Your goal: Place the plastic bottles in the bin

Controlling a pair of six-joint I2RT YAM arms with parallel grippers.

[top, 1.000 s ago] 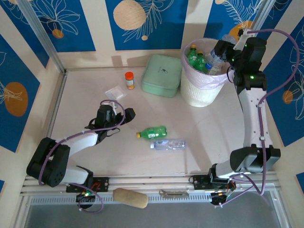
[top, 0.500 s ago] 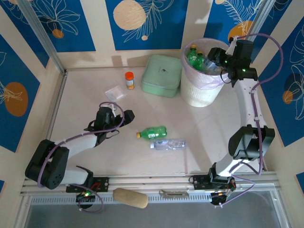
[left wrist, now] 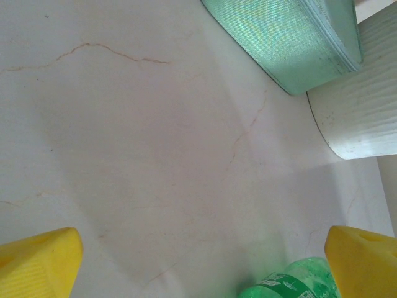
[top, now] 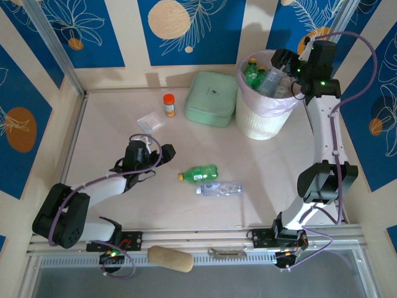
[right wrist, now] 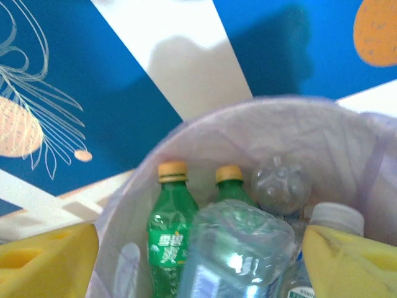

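Note:
The white ribbed bin point(top: 263, 115), lined with a pale pink bag, stands at the back right. My right gripper point(top: 283, 62) hovers over its rim, open. In the right wrist view its yellow fingers point(right wrist: 46, 261) stand wide on either side of a clear bottle point(right wrist: 239, 248) that lies loose on the pile. Two green bottles point(right wrist: 166, 230) with yellow caps stand behind it. On the table lie a green bottle point(top: 200, 172) and a clear bottle point(top: 220, 188). My left gripper point(top: 162, 152) is open, low, just left of the green bottle point(left wrist: 291, 282).
A mint green lidded box point(top: 212, 98) sits left of the bin, also seen as a box point(left wrist: 291, 43) in the left wrist view. An orange-capped jar point(top: 169, 104) and a small flat plastic bag point(top: 151, 121) lie at the back left. Walls close the table in.
The right gripper has carried the clear bottle over the bin and opened; the bottle now lies among those inside. The left arm has hardly moved.

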